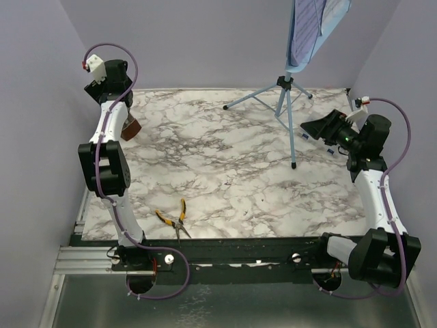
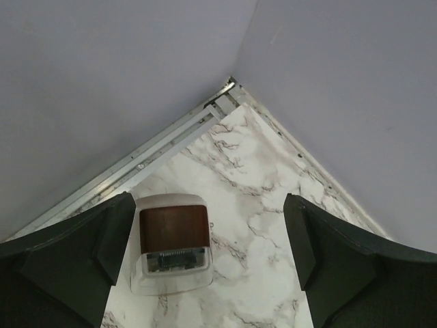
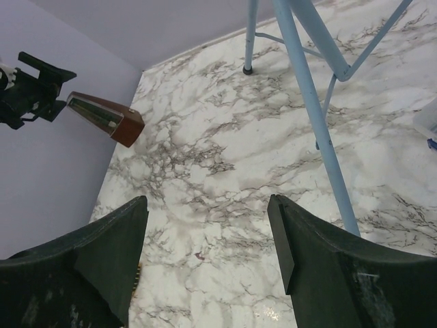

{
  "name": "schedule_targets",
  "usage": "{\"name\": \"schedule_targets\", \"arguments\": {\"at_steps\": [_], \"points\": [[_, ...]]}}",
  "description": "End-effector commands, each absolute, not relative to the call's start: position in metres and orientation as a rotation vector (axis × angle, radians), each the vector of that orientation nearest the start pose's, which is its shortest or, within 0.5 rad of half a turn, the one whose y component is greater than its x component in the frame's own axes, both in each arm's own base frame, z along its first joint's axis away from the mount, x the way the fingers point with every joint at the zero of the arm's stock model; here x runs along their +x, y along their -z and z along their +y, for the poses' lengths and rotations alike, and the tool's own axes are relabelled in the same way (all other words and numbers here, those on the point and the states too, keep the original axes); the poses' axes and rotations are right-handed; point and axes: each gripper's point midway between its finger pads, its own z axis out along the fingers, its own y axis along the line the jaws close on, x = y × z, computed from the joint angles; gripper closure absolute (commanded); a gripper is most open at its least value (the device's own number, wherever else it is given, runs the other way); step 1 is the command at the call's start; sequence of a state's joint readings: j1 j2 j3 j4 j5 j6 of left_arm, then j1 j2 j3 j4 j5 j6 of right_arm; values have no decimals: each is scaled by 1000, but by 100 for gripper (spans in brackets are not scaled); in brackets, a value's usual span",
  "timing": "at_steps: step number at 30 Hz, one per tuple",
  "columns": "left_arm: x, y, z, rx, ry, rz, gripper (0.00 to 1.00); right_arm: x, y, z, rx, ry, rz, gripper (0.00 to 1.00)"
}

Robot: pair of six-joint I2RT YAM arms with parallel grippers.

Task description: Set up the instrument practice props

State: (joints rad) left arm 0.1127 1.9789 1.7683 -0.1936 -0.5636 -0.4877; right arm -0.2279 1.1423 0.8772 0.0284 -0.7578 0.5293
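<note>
Two arms. The left arm (image 1: 108,154) stretches to the far left corner, its gripper (image 2: 208,199) splayed wide above one metronome (image 2: 173,229) standing on the table (image 1: 225,171). The right arm (image 1: 372,184) is folded upright, its gripper (image 3: 206,201) parted and empty. One stand (image 1: 285,85) far right bears one sheet (image 1: 308,20). One pliers (image 1: 174,219).

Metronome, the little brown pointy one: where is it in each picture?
Top external: the metronome is at the far left, partly hidden behind the left arm.
Left wrist: low and left of the middle, seen from above.
Right wrist: upper left.
Shared landmark: the marble table it stands on, close to the purple wall.
</note>
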Motion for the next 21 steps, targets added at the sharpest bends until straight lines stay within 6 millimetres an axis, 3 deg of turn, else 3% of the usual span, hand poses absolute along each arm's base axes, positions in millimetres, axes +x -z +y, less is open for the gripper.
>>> {"name": "schedule_targets", "arguments": {"at_steps": [1,5,10,15,20,21], "points": [[564,-231,166,-984,-448,1701,1,353,-271,62,100,-908,1826,22],[563,-214,171,-1030,-500,1728,1,353,-276,62,95,-901,1823,22],[566,-184,164,-1028,-454,1802,7,349,-276,63,106,-906,1837,22],[563,-170,156,-1032,-406,1844,24,345,-282,63,105,-903,1830,22],[556,-162,140,-997,-334,1913,59,340,-288,66,105,-913,1820,22],[553,-162,136,-1005,-314,1915,62,339,-289,66,105,-914,1816,22]]}}
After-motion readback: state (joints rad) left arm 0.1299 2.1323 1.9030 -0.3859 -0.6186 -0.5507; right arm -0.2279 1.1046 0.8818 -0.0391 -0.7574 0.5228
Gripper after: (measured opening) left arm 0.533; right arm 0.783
